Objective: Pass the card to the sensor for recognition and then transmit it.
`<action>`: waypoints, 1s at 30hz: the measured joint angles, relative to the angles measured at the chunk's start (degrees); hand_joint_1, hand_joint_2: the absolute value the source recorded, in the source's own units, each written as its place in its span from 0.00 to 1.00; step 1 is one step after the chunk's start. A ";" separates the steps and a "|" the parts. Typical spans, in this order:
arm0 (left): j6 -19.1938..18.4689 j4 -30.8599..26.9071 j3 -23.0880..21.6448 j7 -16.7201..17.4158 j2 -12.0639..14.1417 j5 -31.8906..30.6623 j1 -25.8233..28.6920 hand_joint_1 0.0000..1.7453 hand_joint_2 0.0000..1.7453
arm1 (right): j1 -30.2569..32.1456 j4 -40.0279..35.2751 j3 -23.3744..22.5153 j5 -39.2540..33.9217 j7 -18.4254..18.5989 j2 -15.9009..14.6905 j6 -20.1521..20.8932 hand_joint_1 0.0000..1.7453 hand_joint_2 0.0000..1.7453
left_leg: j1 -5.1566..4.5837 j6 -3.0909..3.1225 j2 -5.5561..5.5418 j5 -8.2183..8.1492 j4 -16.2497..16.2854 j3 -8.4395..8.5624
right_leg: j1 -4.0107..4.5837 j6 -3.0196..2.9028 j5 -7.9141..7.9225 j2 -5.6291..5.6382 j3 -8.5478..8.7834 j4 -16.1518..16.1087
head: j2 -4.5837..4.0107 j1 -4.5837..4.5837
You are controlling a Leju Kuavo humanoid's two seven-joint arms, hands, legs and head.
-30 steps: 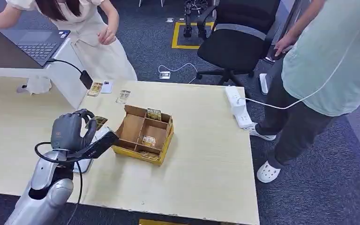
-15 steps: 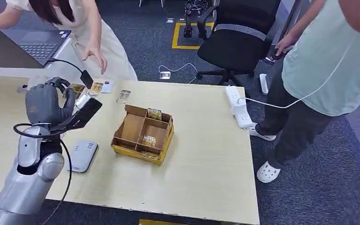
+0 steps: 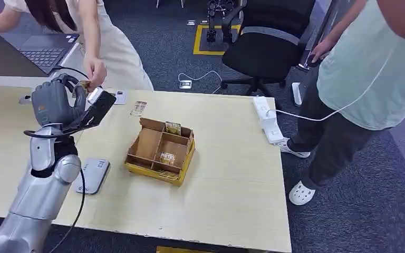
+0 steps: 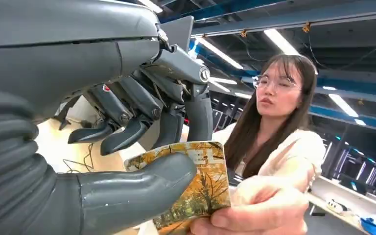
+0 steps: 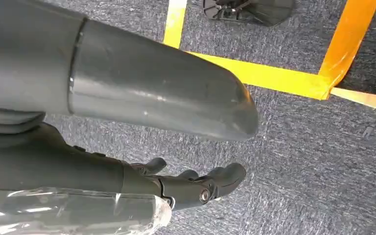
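Left robot hand [image 3: 52,103]: raised over the bench's far left edge, thumb and fingers pinching a glossy autumn-tree picture card [image 4: 196,188]; a person's hand [image 4: 254,208] grips the card's opposite end. Right robot hand [image 5: 196,186]: fingers loosely curled, holding nothing, above carpet.

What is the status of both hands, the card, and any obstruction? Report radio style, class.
Left hand pinches card; person's hand grips its far end. Right hand hangs over floor, holding nothing, fingers loosely curled. Nothing blocking the handover.
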 joint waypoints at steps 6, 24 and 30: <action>0.04 0.74 0.00 0.00 -0.52 0.83 -0.93 0.98 1.00 | 0.07 0.00 0.24 -0.02 0.04 0.00 -0.07 0.00 0.00 | -0.01 0.00 0.01 0.00 0.01 -0.02 | 0.00 0.00 0.00 0.02 -0.03 0.01 | 0.00 0.02; 1.61 3.34 0.26 -1.20 1.00 3.76 -0.41 0.00 1.00 | 0.33 0.00 0.37 -0.17 -0.44 0.02 -0.02 0.00 0.00 | 0.00 -0.01 0.05 0.01 0.00 -0.06 | 0.00 0.00 0.00 0.05 -0.08 0.10 | 0.00 0.00; 7.35 5.29 5.45 -4.20 6.28 5.29 4.90 0.00 1.00 | 1.44 0.00 0.31 -0.74 -1.97 -0.09 0.24 0.00 0.00 | 0.00 -0.05 0.22 -0.01 -0.07 -0.04 | 0.00 -0.04 -0.03 0.21 -0.18 0.20 | 0.00 -0.02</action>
